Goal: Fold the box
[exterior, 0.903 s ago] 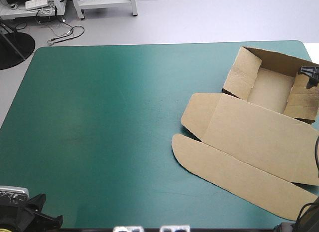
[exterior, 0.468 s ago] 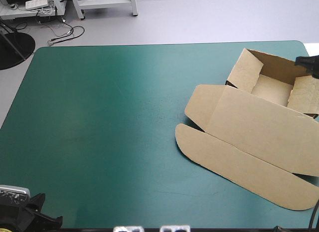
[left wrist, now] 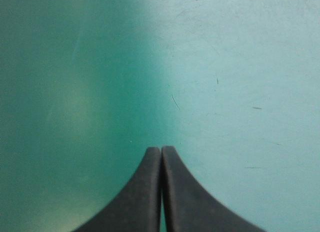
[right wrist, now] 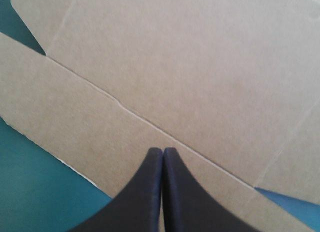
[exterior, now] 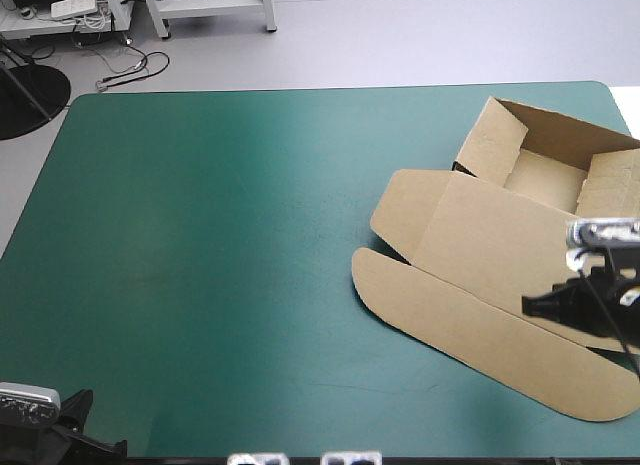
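Lying along the right edge of the table [exterior: 220, 235], the box [exterior: 545, 175] is seen as an open tray toward the far right corner, its lid [exterior: 480, 275] spread flat toward the near edge. The right gripper [exterior: 528, 305] is held over the lid, fingers pressed together. The left gripper [left wrist: 161, 149] is held at the near left corner, fingers likewise together.

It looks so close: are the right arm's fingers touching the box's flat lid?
No. High and right wrist views show the right gripper shut over the lid, with a clear gap between them.
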